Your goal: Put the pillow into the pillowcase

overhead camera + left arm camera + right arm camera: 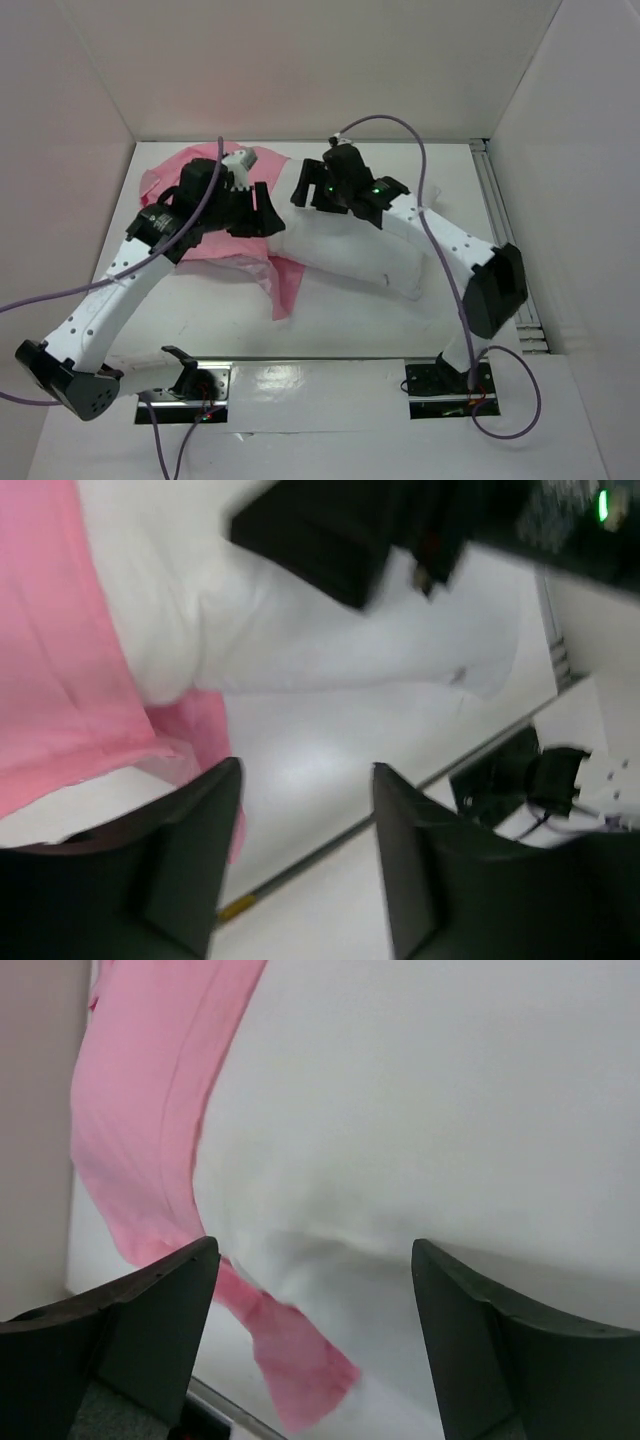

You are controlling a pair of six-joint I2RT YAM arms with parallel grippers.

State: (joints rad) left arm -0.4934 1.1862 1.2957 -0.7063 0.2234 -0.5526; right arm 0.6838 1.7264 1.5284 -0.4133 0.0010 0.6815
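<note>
The white pillow (pixel 350 255) lies across the middle of the table, slanting down to the right. The pink pillowcase (pixel 165 180) is bunched at the back left, and a pink flap (pixel 285 290) trails along the pillow's left end. My left gripper (pixel 258 212) is open and empty, above where the pillowcase meets the pillow. Its wrist view shows the gripper (pixel 305 780) over bare table, with the pillow (pixel 330 650) and the pillowcase (pixel 50 660) beyond. My right gripper (pixel 308 187) is open and empty above the pillow's back left part. Its wrist view shows the gripper (pixel 315 1250) over the pillow (pixel 430 1110), beside the pillowcase (pixel 140 1110).
White walls enclose the table on the left, back and right. A metal rail (pixel 510 230) runs along the right side. The arm bases (pixel 190 385) (pixel 450 385) sit at the near edge. Purple cables (pixel 425 170) loop over the arms.
</note>
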